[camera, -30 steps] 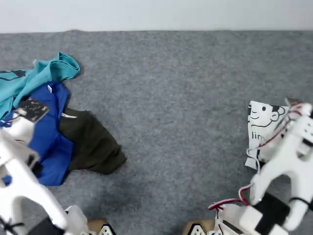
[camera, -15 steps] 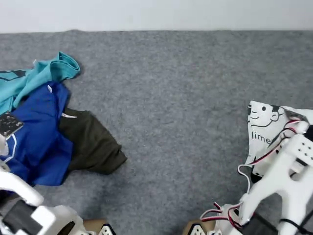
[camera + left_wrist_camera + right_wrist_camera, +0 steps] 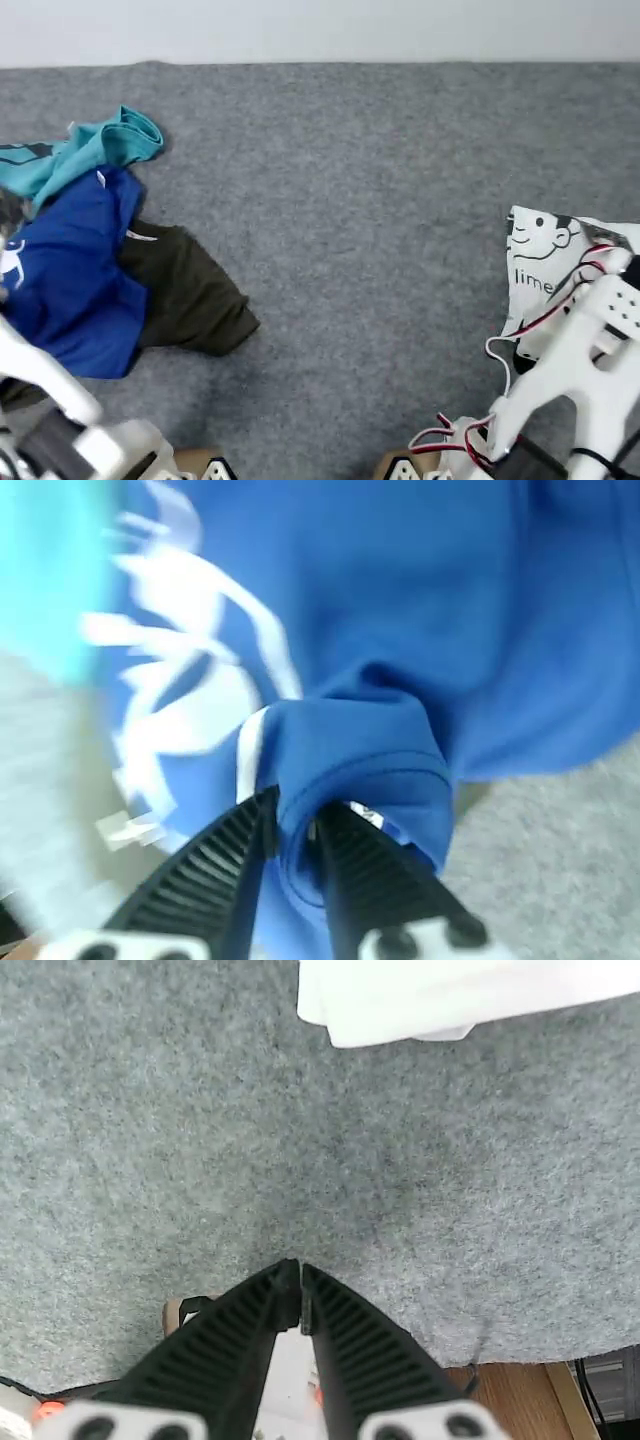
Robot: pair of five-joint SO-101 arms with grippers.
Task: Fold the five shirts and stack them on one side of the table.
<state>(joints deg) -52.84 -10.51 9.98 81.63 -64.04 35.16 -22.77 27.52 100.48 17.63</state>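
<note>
So, high view: blue cotton shirt with white print (image 3: 65,290) sits in the heap at the left side of the grey felt-covered bench (image 3: 380,170), long axis roughly far-to-near. It lies over the edge of a crumpled dark olive shirt (image 3: 190,295), with a teal shirt (image 3: 90,150) bunched at its far end. Left arm (image 3: 45,385) is right beside the heap at the near-left corner, so it's clearly the nearer one. Right arm (image 3: 575,365) is well apart, at the near-right next to a folded white printed shirt (image 3: 545,265) that looks like the start of the stack. The whole middle of the bench is open, and I'd judge the blue shirt needs to go that way, toward the right, to be spread.

Left wrist view: left end effector (image 3: 295,815) is pinched narrow on a rolled hem or collar fold of the blue shirt, cloth visibly between the fingers. The bulk of the shirt extends away ahead of the fingertips, with teal fabric at one side and bare bench showing past the other edge. Risk, as a judgement: the olive shirt may drag along since they overlap.

Right wrist view: right end effector (image 3: 300,1280) has its fingers together, nothing held, hanging over bare bench close to the near edge, where a wooden strip (image 3: 510,1400) shows. The white shirt's edge lies ahead of it, apart.
</note>
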